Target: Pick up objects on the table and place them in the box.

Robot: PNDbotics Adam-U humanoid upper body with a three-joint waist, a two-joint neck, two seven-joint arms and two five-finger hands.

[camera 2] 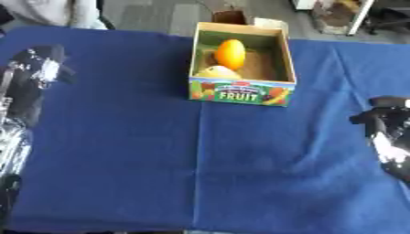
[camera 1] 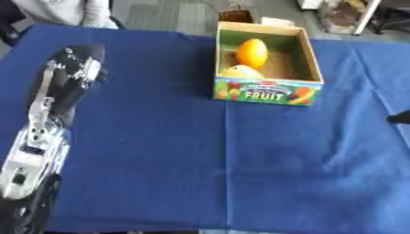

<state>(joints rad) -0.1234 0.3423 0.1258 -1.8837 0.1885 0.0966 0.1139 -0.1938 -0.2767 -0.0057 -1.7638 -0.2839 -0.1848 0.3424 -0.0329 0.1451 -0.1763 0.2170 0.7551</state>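
While the box (camera 1: 268, 89) sits near the far edge of the blue surface (camera 1: 200, 173) with an orange fruit (camera 1: 251, 53) and a pale yellow one (camera 1: 241, 71) inside, the left hand (camera 1: 76, 68) hovers by the left edge and the right hand (camera 2: 390, 119) by the right; I cannot tell either hand's finger state.

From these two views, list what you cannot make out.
- Left hand: a blurred dark shape in both views, so its fingers are unreadable.
- Right hand: cut off by the right edge and blurred.
- Pale fruit: the box front wall hides its lower part; kind unclear.
- Print above FRUIT: too small.
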